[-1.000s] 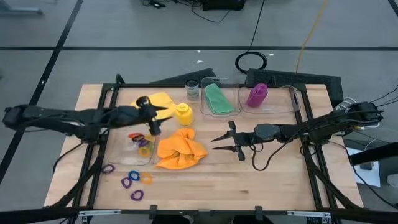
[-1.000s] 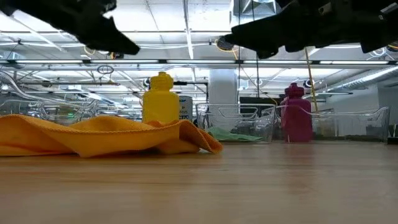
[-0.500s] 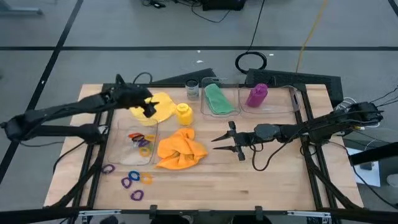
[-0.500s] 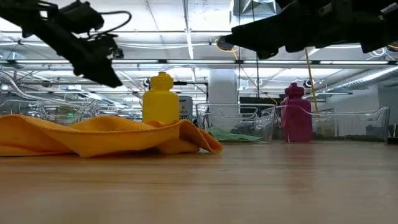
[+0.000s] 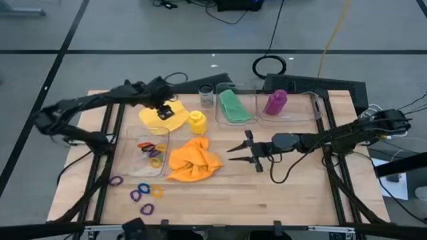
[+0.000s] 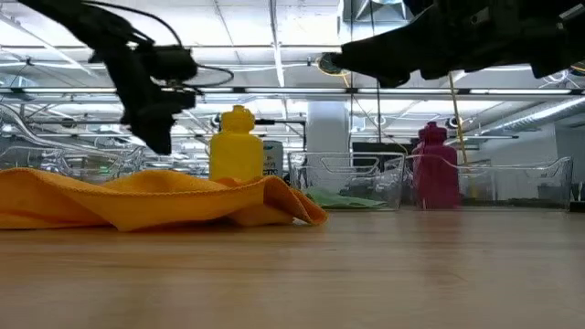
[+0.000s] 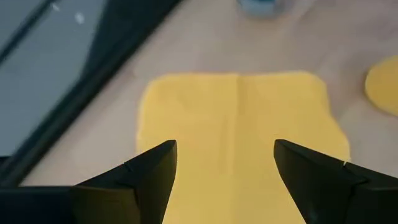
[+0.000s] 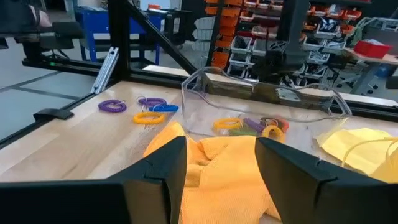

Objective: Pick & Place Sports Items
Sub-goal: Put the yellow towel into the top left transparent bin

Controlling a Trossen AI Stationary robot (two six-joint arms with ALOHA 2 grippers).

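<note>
Left hand (image 5: 162, 112) hovering, fingers spread, over flat yellow soft cloth (image 5: 162, 116) at desk's (image 5: 287, 193) far-left area. Right hand (image 5: 241, 151) waiting spread beside crumpled orange soft cloth (image 5: 193, 160) mid-desk.

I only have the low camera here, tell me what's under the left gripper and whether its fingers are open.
Observer: From above, the left gripper is over the yellow cloth at the back left of the table; its wrist camera shows its fingers spread apart, nothing between them.
Operator: Okay, and the right one, is it holding something?
Observer: No. The right gripper is open and empty, pointing at the orange cloth beside it.
Operator: Any rings left loose on the table?
Observer: Yes, several coloured rings lie on the wood at the front left, and more rings sit inside a clear box next to the orange cloth.
</note>
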